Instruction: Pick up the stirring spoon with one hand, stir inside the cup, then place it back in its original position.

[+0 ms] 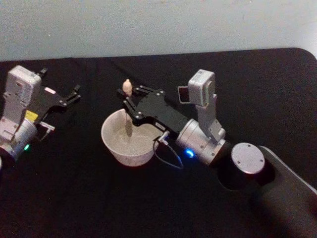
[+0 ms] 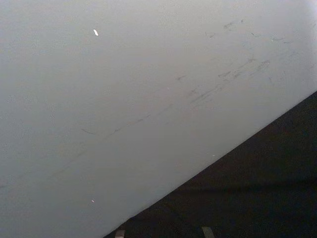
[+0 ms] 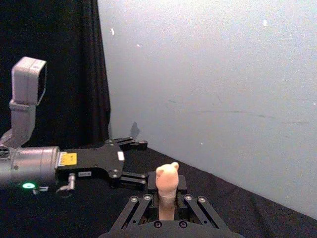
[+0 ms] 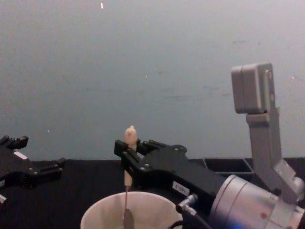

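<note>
The cup runs off the chest view's lower edge, the stirring spoon blurs at its bowl inside, and the fingers of the right gripper cover its mid-handle.

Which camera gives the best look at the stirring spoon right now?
The chest view: the small metal spoon with the beige knobbed handle stands upright in the right claw, bowl down inside the wide off-white cup. The head view shows its knob and shaft; the right wrist view, its knob.
</note>
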Robot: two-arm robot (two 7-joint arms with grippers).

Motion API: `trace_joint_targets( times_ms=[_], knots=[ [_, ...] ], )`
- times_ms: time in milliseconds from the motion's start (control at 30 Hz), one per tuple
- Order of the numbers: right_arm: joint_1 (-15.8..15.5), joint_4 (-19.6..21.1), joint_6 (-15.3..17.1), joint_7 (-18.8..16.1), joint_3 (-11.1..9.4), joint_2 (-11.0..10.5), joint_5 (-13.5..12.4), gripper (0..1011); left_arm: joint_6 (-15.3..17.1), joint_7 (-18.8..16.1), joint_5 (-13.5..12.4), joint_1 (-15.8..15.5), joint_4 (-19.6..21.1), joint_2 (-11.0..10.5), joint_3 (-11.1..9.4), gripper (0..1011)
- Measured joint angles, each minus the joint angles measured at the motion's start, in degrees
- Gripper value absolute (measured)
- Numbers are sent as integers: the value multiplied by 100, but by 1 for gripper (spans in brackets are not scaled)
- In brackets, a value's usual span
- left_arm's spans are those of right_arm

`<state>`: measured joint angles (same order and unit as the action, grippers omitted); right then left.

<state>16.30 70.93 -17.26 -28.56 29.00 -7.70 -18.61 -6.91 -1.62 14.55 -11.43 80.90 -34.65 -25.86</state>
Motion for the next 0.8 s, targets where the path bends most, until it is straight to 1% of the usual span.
trace_joint_targets(
  times_ms=[333,533,667,700,733,800],
  knots=[
    [-29,21,13,5,-102,-57,21,214,0,0,0,0,0,0,0,1001],
    [-91,176,60,-10,-148,-91,-10,214,0,0,0,0,0,0,0,1001],
    [-160,407,119,-50,-217,-145,-136,214,0,0,0,0,0,0,0,1001],
    [-188,524,153,-74,-256,-172,-220,214,0,0,0,0,0,0,0,1001],
    [-188,524,153,-74,-256,-172,-220,214,0,0,0,0,0,0,0,1001],
    [-234,730,202,-96,-324,-219,-359,214,0,0,0,0,0,0,0,1001]
  ],
)
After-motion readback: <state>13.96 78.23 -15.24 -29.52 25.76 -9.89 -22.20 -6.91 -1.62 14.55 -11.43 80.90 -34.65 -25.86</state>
